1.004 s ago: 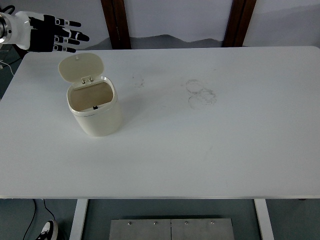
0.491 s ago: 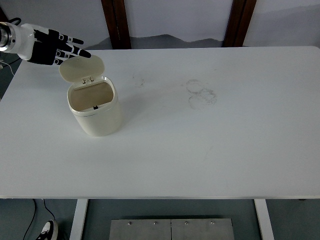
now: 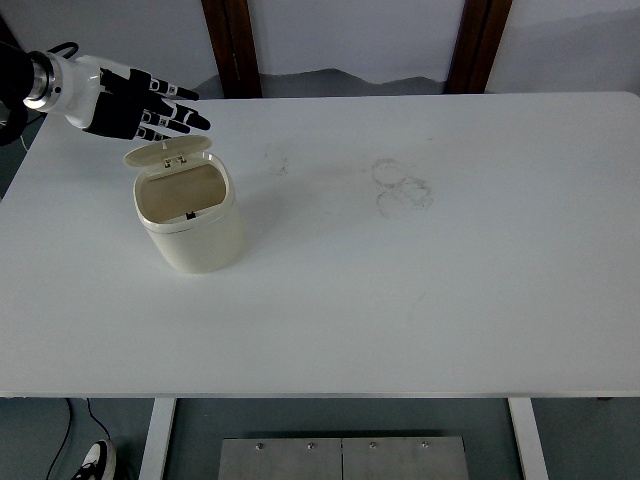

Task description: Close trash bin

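Note:
A small cream trash bin stands on the left part of the white table. Its hinged lid is roughly upright behind the opening, and the inside still shows. My left hand comes in from the upper left with its fingers stretched out flat, just above and behind the lid, at or very near its top edge. It holds nothing. My right arm is out of view.
Faint grey ring marks lie on the table right of centre. Two dark wooden posts stand behind the far edge. A shoe and a cable show on the floor at the bottom left.
My left hand has moved right and down onto the lid. The lid has swung from leaning back to roughly upright.

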